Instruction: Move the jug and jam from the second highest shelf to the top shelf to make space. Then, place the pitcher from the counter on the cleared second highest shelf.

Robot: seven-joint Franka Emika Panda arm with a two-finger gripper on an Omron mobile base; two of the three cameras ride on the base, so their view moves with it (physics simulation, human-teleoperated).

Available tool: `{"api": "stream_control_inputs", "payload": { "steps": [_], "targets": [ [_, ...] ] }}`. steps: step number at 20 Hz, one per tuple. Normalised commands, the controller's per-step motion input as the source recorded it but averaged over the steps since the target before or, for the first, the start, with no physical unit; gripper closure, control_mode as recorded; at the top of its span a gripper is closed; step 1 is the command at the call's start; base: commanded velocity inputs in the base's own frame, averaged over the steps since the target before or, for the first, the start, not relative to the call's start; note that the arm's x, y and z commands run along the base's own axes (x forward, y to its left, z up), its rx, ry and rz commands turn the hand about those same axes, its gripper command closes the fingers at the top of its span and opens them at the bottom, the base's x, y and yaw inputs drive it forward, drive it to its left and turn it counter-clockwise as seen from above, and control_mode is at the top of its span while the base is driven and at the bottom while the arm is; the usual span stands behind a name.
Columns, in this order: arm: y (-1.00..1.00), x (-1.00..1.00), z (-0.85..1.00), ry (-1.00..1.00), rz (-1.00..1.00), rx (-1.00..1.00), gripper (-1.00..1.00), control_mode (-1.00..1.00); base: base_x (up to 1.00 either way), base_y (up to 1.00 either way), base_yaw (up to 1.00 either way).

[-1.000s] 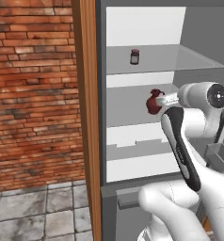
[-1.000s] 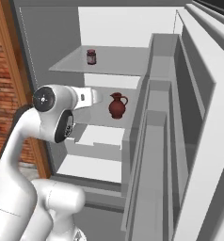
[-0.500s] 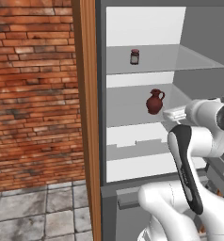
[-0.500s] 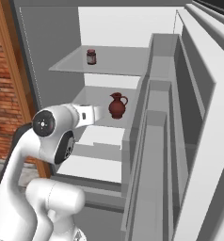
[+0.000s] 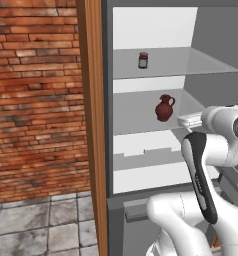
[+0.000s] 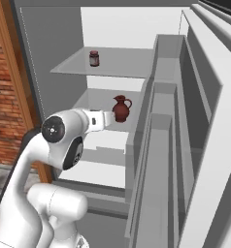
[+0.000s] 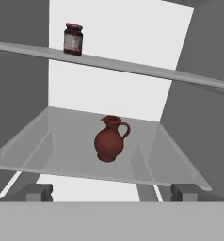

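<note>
Status: the jam (image 5: 143, 60) stands on the top shelf (image 5: 201, 62), near its left edge. The jug (image 7: 108, 139) stands upright on the second shelf (image 7: 48, 146), roughly mid-board and well apart from the side walls, with its handle toward the right wall. The gripper (image 7: 111, 193) is spread wide and empty, level with the second shelf and short of its front edge, lined up on the jug.

Judged step: approach to grasp the jug; the jam move appears complete.

Hazards:
- The jug has a round belly and narrow neck. Closing the fingertips (image 7: 39, 192) too low on the belly could squeeze it out of the grip or tip it.
- The top shelf sits just above the jug. Lifting straight up could strike the board's underside; withdraw past the front edge first.
- Placing the jug near the jam could knock the jar over.

View differences: the hand view shows both fingertips and the jug's handle side. The base views show the arm's reach and both boards against the cabinet walls; the left one also shows a brick wall (image 5: 36, 100).
</note>
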Motion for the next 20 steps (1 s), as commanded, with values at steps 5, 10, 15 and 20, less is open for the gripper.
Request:
{"api": "stream_control_inputs", "payload": {
  "steps": [5,10,15,20],
  "targets": [
    [-0.2,0.28,-0.01,0.0,0.0,0.02,-1.0,-1.0,0.0,0.0,0.0],
    [0.0,0.38,-0.08,0.0,0.0,0.0,-1.0,-1.0,0.0,0.0,0.0],
    [0.0,0.43,-0.14,0.0,0.0,0.01,-1.0,-1.0,0.0,0.0,0.0],
    [0.0,0.39,-0.11,0.0,0.0,0.04,-1.0,-1.0,0.0,0.0,0.0]
  ]
}}
